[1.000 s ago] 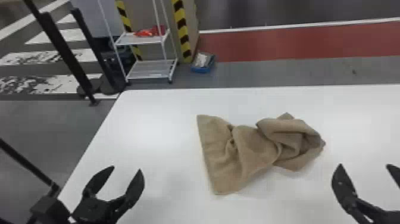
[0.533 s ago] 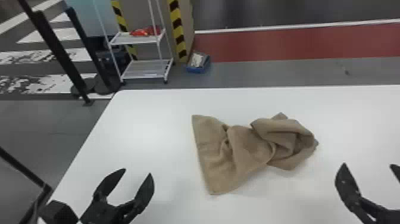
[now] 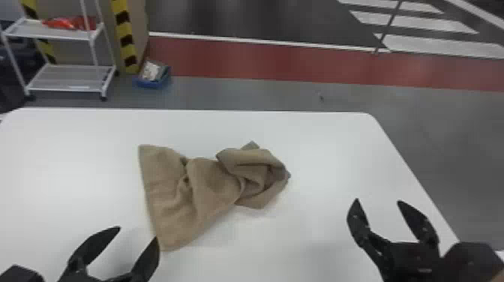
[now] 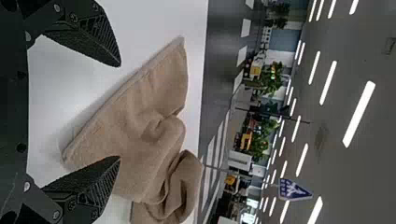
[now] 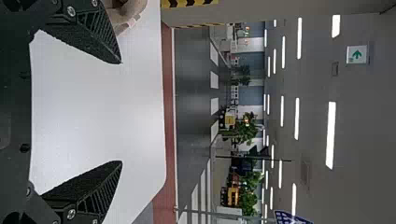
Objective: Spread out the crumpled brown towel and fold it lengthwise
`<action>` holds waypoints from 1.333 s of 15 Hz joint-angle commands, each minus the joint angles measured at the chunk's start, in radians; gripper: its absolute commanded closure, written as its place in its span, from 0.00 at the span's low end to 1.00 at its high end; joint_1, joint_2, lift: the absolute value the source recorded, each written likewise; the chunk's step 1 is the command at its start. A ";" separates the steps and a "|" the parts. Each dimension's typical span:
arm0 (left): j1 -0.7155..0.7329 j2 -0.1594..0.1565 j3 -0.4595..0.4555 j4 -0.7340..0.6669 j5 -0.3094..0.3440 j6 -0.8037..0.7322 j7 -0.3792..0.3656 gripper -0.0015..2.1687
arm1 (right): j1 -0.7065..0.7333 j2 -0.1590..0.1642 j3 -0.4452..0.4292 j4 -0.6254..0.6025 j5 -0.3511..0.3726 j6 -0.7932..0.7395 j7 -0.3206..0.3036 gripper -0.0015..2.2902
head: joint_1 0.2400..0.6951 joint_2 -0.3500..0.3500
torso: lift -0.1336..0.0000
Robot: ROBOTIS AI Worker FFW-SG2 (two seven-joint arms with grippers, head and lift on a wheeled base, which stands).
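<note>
Head view: left hand (image 3: 137, 232) and right hand (image 3: 378, 200) wide and empty, brown towel (image 3: 213, 183) crumpled on the counter (image 3: 326, 146), spreading and folding remain

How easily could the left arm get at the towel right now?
Quite easily, it seems: yes, most likely. The left gripper is open beside the towel's flatter end, and nothing lies between them on the table. The bunched end looks like a longer reach.

The towel (image 3: 168, 195) is plain brown, the table (image 3: 93, 127) white, the fingers (image 3: 146, 260) black.
</note>
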 commanded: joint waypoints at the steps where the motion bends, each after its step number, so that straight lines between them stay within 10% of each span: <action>1: -0.024 -0.004 -0.051 0.010 -0.039 0.084 0.009 0.09 | 0.002 0.001 -0.009 -0.001 -0.006 0.001 0.000 0.05 | 1.00 0.18 | 0.07; 14: -0.055 -0.004 -0.109 0.021 -0.087 0.179 0.015 0.16 | -0.003 0.001 -0.010 0.010 -0.006 -0.002 0.000 0.05 | 1.00 0.04 | 0.07; 17: -0.055 -0.004 -0.112 0.018 -0.088 0.176 0.005 0.25 | -0.011 0.001 -0.009 0.011 -0.006 0.001 0.000 0.05 | 1.00 0.03 | 0.07; 20: -0.057 -0.004 -0.111 0.012 -0.087 0.170 -0.022 0.56 | -0.020 0.001 -0.009 0.022 -0.006 0.001 0.002 0.05 | 1.00 0.03 | 0.07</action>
